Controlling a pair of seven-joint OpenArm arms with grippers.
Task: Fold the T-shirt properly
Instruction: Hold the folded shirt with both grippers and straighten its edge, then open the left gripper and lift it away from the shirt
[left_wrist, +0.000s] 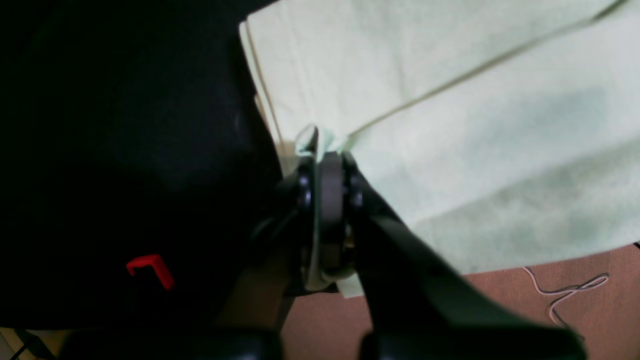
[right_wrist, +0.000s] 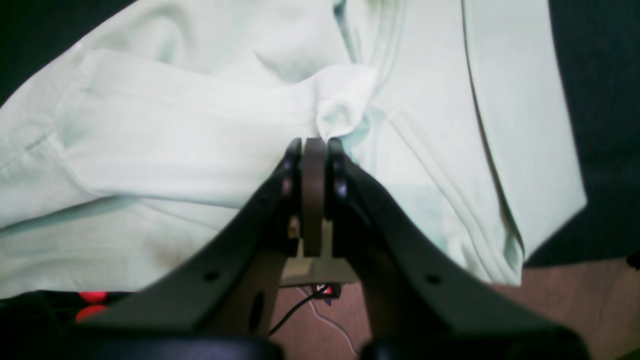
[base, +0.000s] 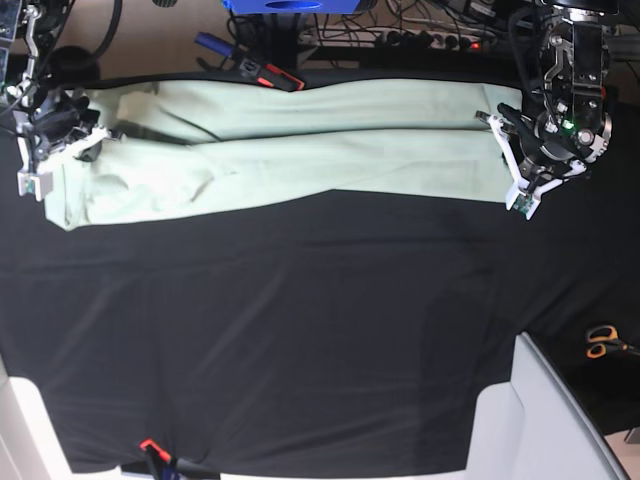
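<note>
Here one T-shirt (base: 290, 150) is pinched by two closed tools, left tool (left_wrist: 327, 150) and right tool (right_wrist: 315, 142)

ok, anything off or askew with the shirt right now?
Yes: the pale mint-green cotton T-shirt lies as a long band, but its end by the right hand is bunched and wrinkled, bulging lower than the flat end held by the left hand.

Both wrist views show the cloth bright and fairly sharp; the base view is evenly lit and sharp.
</note>
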